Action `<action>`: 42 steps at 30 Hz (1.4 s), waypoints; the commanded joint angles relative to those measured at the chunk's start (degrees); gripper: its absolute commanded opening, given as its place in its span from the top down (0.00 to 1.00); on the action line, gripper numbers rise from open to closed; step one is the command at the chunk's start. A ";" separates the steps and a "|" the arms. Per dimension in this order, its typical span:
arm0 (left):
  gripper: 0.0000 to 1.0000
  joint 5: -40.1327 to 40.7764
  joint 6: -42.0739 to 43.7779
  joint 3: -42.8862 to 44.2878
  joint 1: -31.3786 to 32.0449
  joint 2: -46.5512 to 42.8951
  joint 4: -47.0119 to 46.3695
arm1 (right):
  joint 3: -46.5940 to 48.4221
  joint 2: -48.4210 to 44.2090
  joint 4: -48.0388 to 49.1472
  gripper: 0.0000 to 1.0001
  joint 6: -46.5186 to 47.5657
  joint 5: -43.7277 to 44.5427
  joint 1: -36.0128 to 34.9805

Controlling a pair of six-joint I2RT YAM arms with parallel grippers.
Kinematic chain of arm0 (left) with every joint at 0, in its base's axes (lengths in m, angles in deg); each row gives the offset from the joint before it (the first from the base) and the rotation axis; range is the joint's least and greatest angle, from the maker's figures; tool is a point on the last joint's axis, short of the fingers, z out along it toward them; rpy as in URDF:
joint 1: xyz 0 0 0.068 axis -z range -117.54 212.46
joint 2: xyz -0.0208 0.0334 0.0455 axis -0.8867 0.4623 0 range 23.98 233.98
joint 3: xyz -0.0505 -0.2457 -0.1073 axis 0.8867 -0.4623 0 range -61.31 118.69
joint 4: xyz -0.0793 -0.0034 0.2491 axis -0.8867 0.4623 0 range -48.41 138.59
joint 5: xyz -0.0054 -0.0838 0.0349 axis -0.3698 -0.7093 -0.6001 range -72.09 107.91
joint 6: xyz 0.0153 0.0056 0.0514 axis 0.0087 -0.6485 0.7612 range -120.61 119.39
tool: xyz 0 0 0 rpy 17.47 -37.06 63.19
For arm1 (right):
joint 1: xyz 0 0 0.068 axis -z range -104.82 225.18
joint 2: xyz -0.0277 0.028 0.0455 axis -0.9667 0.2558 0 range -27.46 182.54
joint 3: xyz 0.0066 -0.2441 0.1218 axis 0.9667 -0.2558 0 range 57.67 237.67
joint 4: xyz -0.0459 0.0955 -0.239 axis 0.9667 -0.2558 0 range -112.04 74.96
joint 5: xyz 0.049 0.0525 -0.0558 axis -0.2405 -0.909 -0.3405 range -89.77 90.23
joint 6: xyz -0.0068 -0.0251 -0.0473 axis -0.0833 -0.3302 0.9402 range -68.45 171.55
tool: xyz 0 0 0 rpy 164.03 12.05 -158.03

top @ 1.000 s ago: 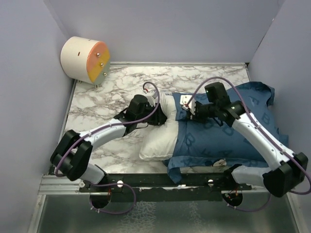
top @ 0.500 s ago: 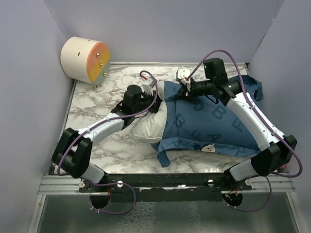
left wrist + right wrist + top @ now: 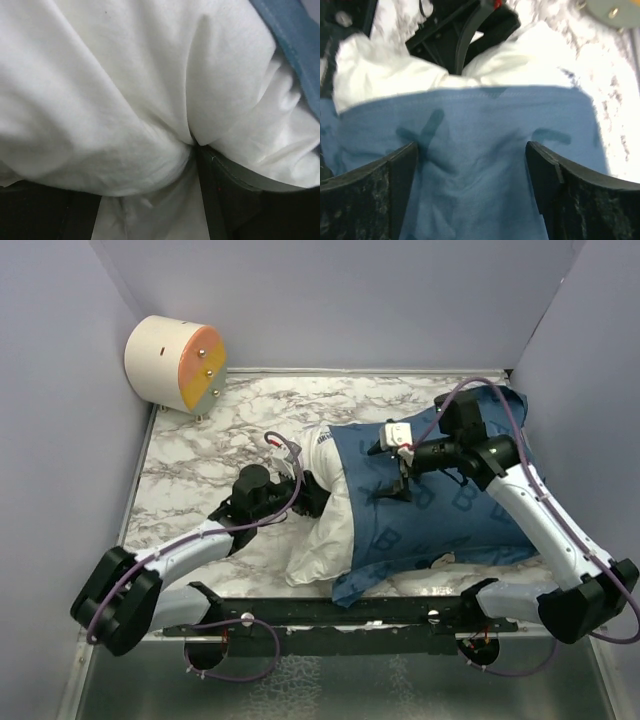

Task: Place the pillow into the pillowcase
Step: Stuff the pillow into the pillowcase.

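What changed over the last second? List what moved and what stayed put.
The right gripper carried the pillowcase edge toward the far side, then came back over it with its fingers spread, the cloth loose between them. The pillowcase now covers more of the pillow. The left gripper drew back toward the near left, pressing into the pillow's exposed end. The cream cylinder stayed.

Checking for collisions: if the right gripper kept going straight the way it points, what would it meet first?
Probably the pillowcase just below the open right gripper; further ahead, the pillow, then the left gripper.
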 commanded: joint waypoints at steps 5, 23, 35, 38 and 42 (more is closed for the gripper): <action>0.17 14.25 8.96 7.76 -0.20 -17.60 34.01 | 18.40 4.38 -3.31 0.09 -13.74 -7.08 -4.55; 0.24 8.93 -4.54 4.99 -1.29 -34.58 43.39 | 16.27 17.66 15.26 0.96 -18.51 44.45 -5.50; 0.21 11.09 -31.56 -7.63 4.72 -33.43 19.46 | 24.64 22.52 14.38 0.77 -25.40 32.87 -0.38; 0.18 22.65 -34.70 -9.30 13.69 -30.36 14.20 | 25.36 22.98 14.72 0.71 -27.22 30.62 -0.01; 0.17 33.23 -39.69 -12.16 20.13 -19.86 -1.62 | 26.56 22.81 14.25 0.60 -28.75 28.10 0.58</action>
